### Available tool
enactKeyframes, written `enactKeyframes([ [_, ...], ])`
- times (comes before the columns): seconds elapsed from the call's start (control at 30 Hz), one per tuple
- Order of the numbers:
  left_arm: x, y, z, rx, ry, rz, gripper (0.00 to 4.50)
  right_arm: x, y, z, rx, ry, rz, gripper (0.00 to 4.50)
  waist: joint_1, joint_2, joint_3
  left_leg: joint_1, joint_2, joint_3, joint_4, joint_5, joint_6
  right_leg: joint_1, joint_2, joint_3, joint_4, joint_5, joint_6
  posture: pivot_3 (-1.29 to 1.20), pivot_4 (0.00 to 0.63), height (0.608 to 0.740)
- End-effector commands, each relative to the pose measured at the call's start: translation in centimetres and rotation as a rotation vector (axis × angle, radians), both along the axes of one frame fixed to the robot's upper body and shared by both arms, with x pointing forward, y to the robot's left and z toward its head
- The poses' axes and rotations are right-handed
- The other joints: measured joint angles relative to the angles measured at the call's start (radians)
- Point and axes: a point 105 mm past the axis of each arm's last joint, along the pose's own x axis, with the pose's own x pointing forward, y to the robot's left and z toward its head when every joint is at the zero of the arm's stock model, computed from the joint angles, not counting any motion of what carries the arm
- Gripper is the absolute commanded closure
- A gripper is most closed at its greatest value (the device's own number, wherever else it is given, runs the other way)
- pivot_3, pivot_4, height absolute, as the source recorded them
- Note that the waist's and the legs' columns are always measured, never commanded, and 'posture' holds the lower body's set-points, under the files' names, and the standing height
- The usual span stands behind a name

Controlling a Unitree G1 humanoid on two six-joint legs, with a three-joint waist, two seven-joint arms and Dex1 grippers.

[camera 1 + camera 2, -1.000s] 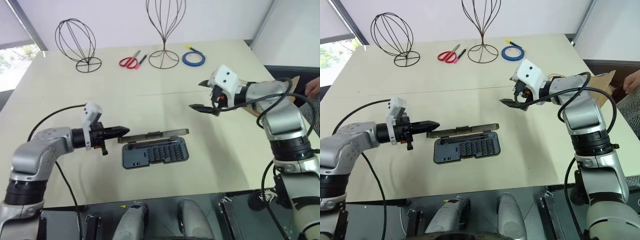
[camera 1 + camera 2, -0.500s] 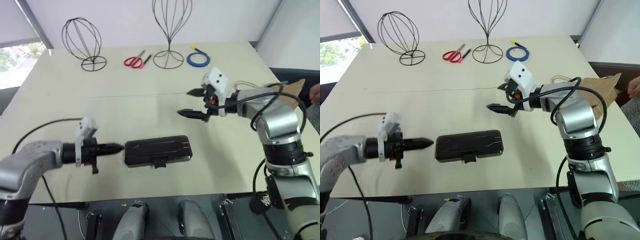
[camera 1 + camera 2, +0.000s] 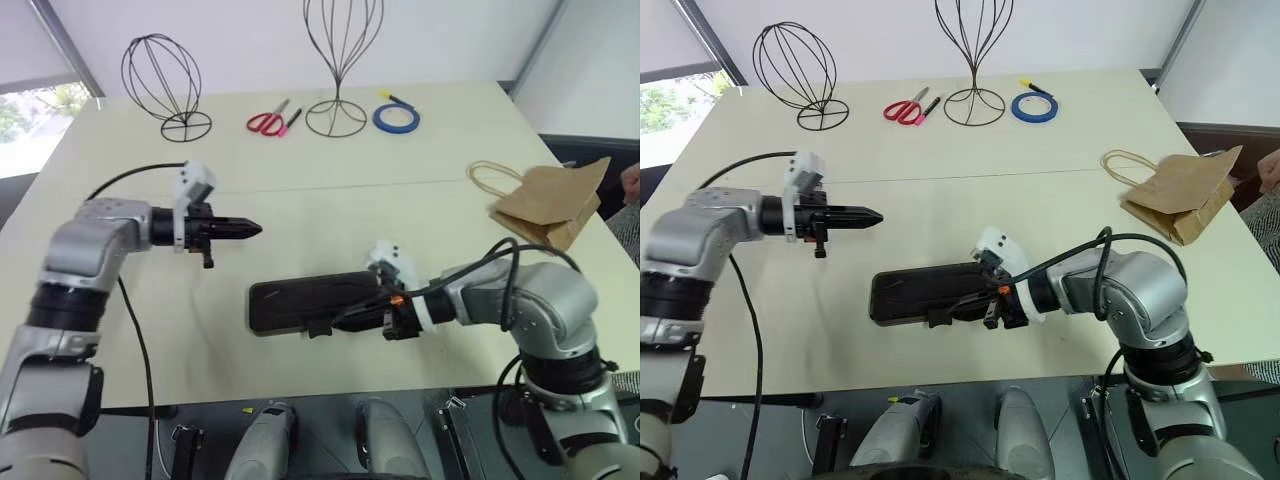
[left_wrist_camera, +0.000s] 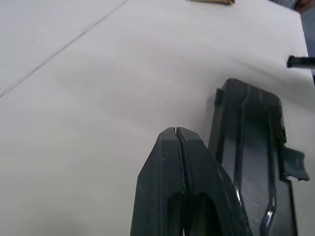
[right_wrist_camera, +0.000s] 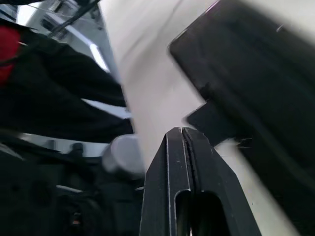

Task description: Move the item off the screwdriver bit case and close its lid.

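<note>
The screwdriver bit case [image 3: 305, 300] lies flat on the table with its dark lid [image 4: 248, 147] down and the latch tab [image 3: 319, 328] sticking out at the front edge. My right gripper [image 3: 340, 320] is shut, low along that front edge, its tips right beside the tab with nothing between the fingers. My left gripper [image 3: 252, 229] is shut too, hanging over the table beyond the case's left end, apart from it. The item, a brown paper bag [image 3: 545, 205] with looped handles, rests on the table far to the right of the case.
Two wire head-shaped stands [image 3: 160, 85] [image 3: 337, 60], red scissors [image 3: 265, 122] and a blue tape roll [image 3: 396, 118] sit along the far edge. A person's hand [image 3: 630, 180] shows at the right border. The table's front edge runs a little in front of the case.
The lid went from open to closed. My right gripper swung down from above the table to the case's front edge and shut. My left gripper moved away from the case's left end.
</note>
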Motion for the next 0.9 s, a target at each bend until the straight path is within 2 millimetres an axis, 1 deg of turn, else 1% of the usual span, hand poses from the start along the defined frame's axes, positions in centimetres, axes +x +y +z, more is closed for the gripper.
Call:
enactKeyframes([
  [0.03,0.4,-1.3,-0.6,0.024,0.004,-0.063,4.50,0.2,0.9,0.0,0.044,0.036,-0.030,4.49,0.000,0.000,0.000,0.000,0.000,0.000,0.000,0.000,0.000,0.000,0.000,0.000,0.000,0.000,0.000,0.00,0.150,0.740],
  [0.1,0.6,-2.2,-1.4,0.032,0.021,-0.091,4.50,0.2,1.4,-0.1,0.069,0.059,-0.044,4.49,0.000,0.000,0.000,0.000,0.000,0.000,0.000,0.000,0.000,0.000,0.000,0.000,0.000,0.000,0.000,0.00,0.150,0.740],
  [0.17,0.7,-2.6,-1.8,0.034,0.029,-0.107,4.50,0.2,1.7,-0.2,0.073,0.066,-0.055,4.49,-0.001,-0.001,0.000,0.000,0.000,0.000,0.000,0.000,0.000,0.000,0.000,0.000,0.000,0.000,0.000,0.00,0.150,0.740],
  [0.27,0.7,-3.7,-2.4,0.038,0.041,-0.139,4.50,-0.3,2.2,-0.5,0.074,0.079,-0.063,4.49,-0.001,-0.001,0.000,0.000,0.000,0.000,0.000,0.000,0.000,0.000,0.000,0.000,0.000,0.000,0.000,0.00,0.150,0.740],
  [0.4,0.5,-5.2,-3.6,0.053,0.051,-0.190,4.50,-0.6,2.3,-2.4,0.041,0.120,-0.155,4.49,0.001,-0.001,0.000,0.000,0.000,-0.001,0.000,0.000,0.000,0.000,0.000,0.000,0.000,0.000,0.000,0.00,0.150,0.740],
  [0.57,0.5,-6.4,-3.8,0.058,0.032,-0.222,4.50,-0.2,2.3,-3.3,0.033,0.167,-0.253,4.49,-0.003,-0.001,0.000,0.000,0.000,-0.001,0.001,0.000,0.000,0.000,0.000,0.001,0.001,0.001,0.001,0.00,0.150,0.740],
  [0.67,0.2,-7.0,-4.1,0.068,0.027,-0.248,4.50,0.3,2.2,-3.6,0.016,0.172,-0.305,4.49,-0.003,-0.001,0.000,0.000,0.000,0.000,0.001,0.000,0.000,0.000,0.000,0.001,0.001,0.001,0.001,0.00,0.150,0.740],
  [0.9,-0.1,-7.4,-4.7,0.076,0.031,-0.268,4.50,0.5,1.9,-3.5,-0.002,0.165,-0.343,4.49,-0.003,-0.001,0.000,0.000,0.000,0.000,0.001,0.000,0.000,0.000,0.000,0.001,0.001,0.001,0.001,0.00,0.150,0.740],
])
